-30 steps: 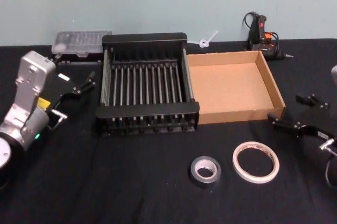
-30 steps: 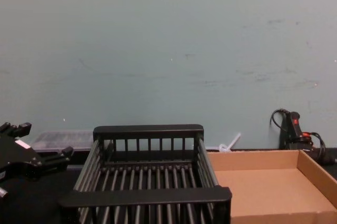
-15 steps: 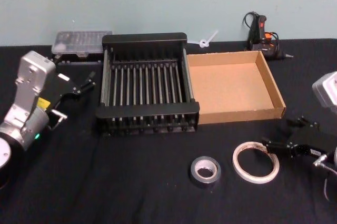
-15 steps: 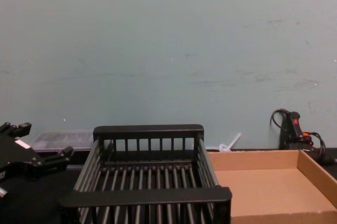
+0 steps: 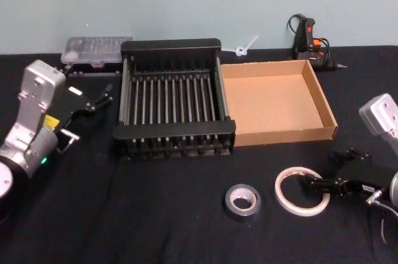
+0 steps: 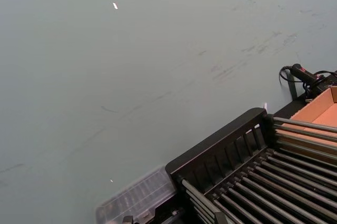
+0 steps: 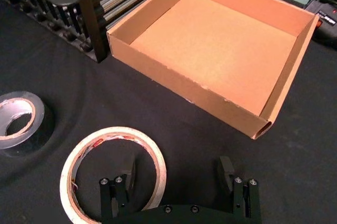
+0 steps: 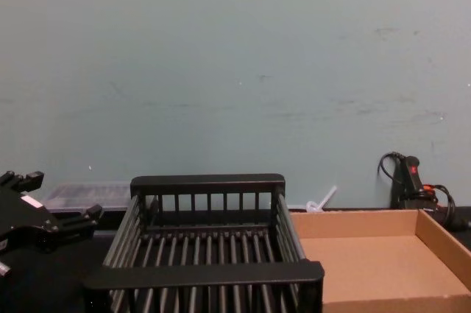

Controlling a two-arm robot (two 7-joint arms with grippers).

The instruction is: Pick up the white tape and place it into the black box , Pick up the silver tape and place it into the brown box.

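1. Grasp advice: the right hand (image 7: 179, 179), fingers spread, sits low at the right edge of the thin white tape ring (image 5: 302, 191) on the black desk (image 5: 155, 214); one finger looks to lie over the band, so I would straddle the band squarely, then close
2. Left hand (image 5: 93, 99) rests parked and spread left of the black slatted plastic crate (image 5: 174, 46)
3. Count: one white ring, one small grey-silver tape roll (image 5: 242, 201) just beside it, one crate, one shallow brown cardboard tray (image 5: 323, 99), both holding nothing
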